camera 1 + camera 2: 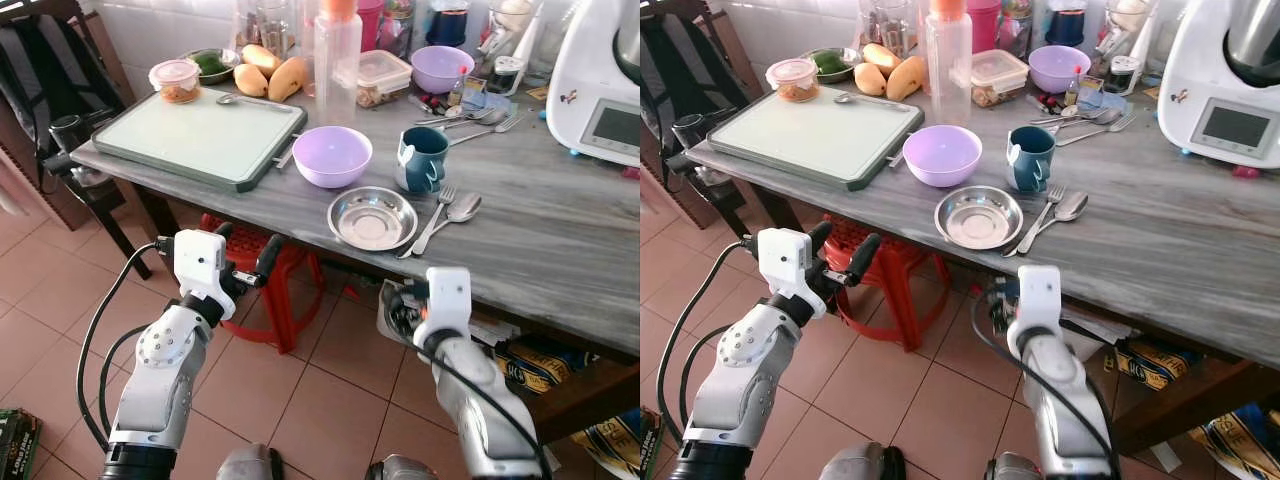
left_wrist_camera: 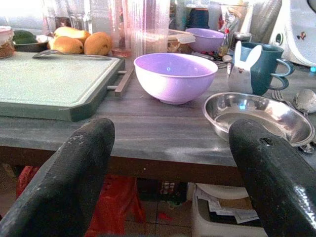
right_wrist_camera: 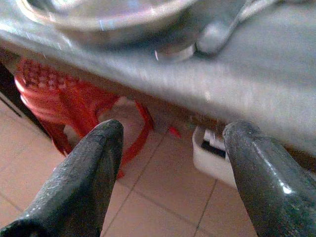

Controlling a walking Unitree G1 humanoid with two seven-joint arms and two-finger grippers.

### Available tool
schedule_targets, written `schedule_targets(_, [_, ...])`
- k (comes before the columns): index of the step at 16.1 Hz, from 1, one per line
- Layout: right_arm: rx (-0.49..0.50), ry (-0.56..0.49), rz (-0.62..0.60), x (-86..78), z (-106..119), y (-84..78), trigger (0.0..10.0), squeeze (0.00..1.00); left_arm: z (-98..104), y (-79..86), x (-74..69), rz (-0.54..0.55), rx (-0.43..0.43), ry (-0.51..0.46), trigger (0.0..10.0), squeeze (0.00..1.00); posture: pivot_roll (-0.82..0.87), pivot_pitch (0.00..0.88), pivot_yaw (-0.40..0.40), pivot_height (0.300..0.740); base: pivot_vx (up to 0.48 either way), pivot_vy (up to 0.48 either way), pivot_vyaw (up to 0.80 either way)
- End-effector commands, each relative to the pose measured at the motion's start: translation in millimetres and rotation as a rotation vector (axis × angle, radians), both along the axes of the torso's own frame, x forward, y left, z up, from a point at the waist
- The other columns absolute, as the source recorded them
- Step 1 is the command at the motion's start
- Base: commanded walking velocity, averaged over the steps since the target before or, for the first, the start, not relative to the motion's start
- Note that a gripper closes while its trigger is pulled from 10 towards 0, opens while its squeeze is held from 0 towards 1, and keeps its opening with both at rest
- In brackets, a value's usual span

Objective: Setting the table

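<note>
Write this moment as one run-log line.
left pincer: open, in front of table edge | right pincer: open, below table edge | steel dish, fork, spoon, mug, bowl: on table

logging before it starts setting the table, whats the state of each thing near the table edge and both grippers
steel plate: empty, upright
purple bowl: empty, upright
teal mug: upright
fork: flat beside plate
spoon: flat beside fork
left gripper: open, empty
right gripper: open, empty, below table edge

Home kitchen: cluttered table, food processor, tiled floor.
</note>
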State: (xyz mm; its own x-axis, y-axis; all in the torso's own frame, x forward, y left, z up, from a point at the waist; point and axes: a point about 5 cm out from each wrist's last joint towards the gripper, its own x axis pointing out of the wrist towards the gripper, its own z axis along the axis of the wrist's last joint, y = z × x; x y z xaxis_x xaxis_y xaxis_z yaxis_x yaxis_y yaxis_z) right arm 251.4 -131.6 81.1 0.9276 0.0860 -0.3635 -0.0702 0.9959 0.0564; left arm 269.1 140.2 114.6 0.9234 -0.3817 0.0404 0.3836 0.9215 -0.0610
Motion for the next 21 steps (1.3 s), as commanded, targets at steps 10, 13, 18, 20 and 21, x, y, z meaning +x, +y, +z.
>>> schedule_targets(10, [0.055,-0.075,0.181,36.7,10.2,29.6,10.0,0.0,2.1,-2.5,1.4,-0.004,0.004,-0.008,10.0,0.0,0.0,0.01,0.048,0.74,0.0,0.0,0.0])
schedule_targets(13, [0.055,-0.072,0.183,39.4,5.0,29.2,10.0,0.0,2.0,-2.3,1.7,-0.001,0.006,-0.008,10.0,0.0,0.0,0.013,0.048,0.74,0.0,0.0,0.0])
schedule_targets(18, [0.063,-0.085,0.122,55.6,0.8,19.4,10.0,0.0,2.4,-3.5,2.6,-0.004,0.005,-0.009,10.0,0.0,0.0,0.016,0.051,0.74,0.0,0.0,0.0])
schedule_targets(20, [0.061,-0.095,0.114,62.4,2.0,18.8,10.0,0.0,2.7,-3.4,2.5,-0.002,0.005,-0.01,10.0,0.0,0.01,0.016,0.048,0.74,0.0,0.0,0.0])
schedule_targets(21, [0.063,-0.1,0.117,63.6,2.8,19.6,10.0,0.0,2.7,-3.0,2.5,0.0,0.006,-0.011,10.0,0.0,0.01,0.016,0.047,0.74,0.0,0.0,0.0])
